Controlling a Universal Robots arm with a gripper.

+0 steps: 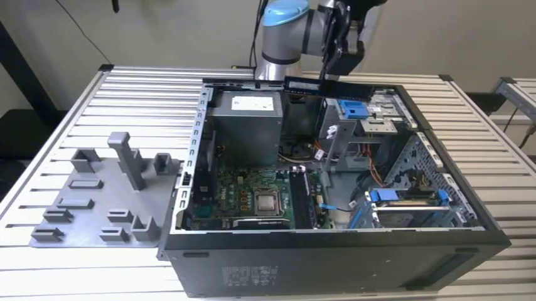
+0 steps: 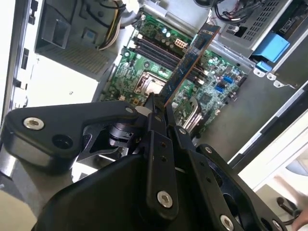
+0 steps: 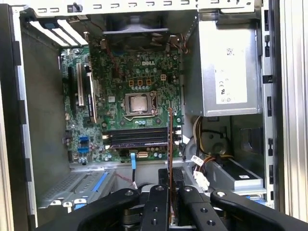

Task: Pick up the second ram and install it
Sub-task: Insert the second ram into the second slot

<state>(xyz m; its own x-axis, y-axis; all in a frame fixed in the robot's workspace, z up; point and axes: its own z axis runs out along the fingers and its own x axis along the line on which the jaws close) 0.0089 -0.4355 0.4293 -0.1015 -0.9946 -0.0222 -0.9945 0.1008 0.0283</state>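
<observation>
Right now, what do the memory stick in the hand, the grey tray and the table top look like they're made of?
Memory stick: rigid circuit board, blue face with dark chips, pinched in the hand.
Grey tray: likely plastic, matt, one even grey throughout.
Table top: probably aluminium, pale grooved slats with a dull sheen.

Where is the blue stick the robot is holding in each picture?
Exterior view: the ram is near the top middle, flat side showing, held by the gripper above the open case.
Second wrist view: the ram slants out from the gripper over the motherboard.
First wrist view: the ram is edge-on, a thin line running from the gripper over the motherboard.
Shared landmark: the silver processor.
</observation>
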